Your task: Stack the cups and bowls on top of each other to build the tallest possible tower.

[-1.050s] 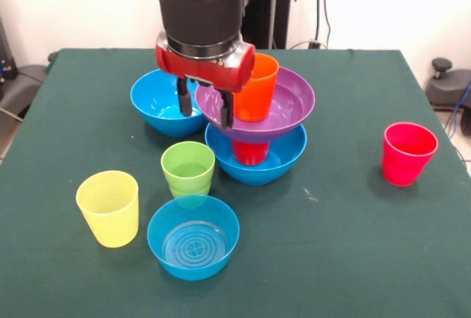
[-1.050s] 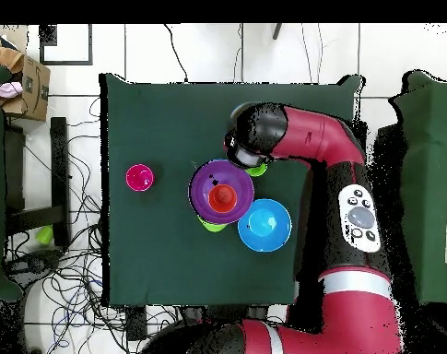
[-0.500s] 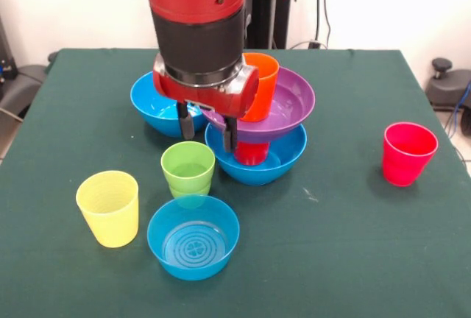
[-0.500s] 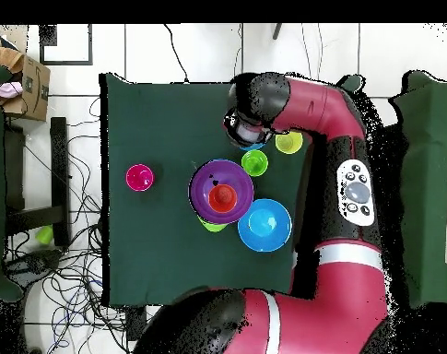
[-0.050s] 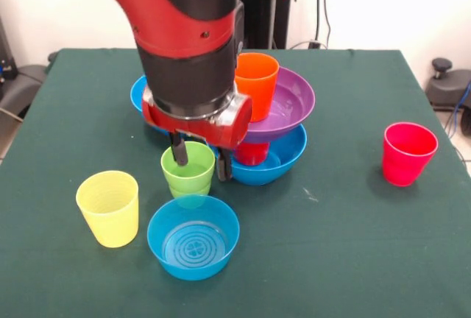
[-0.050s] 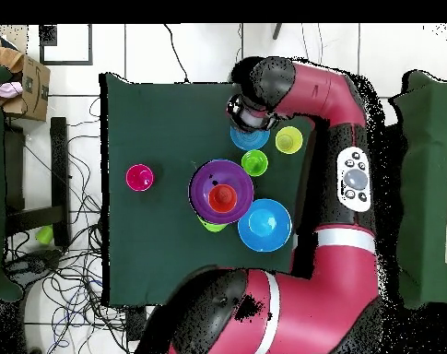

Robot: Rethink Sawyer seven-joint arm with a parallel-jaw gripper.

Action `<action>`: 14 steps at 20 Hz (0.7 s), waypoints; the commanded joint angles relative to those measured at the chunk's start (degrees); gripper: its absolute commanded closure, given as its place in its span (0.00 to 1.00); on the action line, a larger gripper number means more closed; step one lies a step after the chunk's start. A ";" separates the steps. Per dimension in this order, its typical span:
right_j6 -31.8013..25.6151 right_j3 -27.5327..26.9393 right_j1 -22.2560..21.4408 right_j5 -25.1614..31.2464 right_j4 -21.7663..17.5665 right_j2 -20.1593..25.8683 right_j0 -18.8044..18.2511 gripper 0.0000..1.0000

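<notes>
Arm comes in from the top left of the front view, big red link w/ a black wrist section under it, then a red collar at the bottom. End effector (image 5: 202,162) points straight down, two thin dark fingers (image 5: 179,151) spread apart, nothing between them afaict, tips well above the bench surface. Overhead view shows the arm curling up from the base, along one side of the bench, then bending back in, w/ the end effector (image 6: 251,117) mostly hidden under the black wrist so fingers don't show there.
</notes>
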 commanded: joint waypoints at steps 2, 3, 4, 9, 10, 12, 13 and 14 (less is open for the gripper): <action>-12.66 -7.29 5.39 4.11 -3.50 5.35 1.07 0.00; -12.91 -8.21 5.95 4.43 -3.65 5.40 1.19 0.00; -13.23 -8.81 6.43 4.25 -3.75 5.43 1.22 0.00; -15.41 -9.42 6.95 3.74 -4.41 4.95 1.18 0.00; -15.88 -9.39 7.01 3.61 -4.58 4.79 1.15 0.00; -16.66 -8.58 7.03 2.35 -4.79 4.58 0.87 0.00; -17.01 -8.10 6.97 1.91 -4.81 4.52 0.75 0.00; -17.64 -7.55 6.90 1.23 -4.90 4.55 0.55 0.00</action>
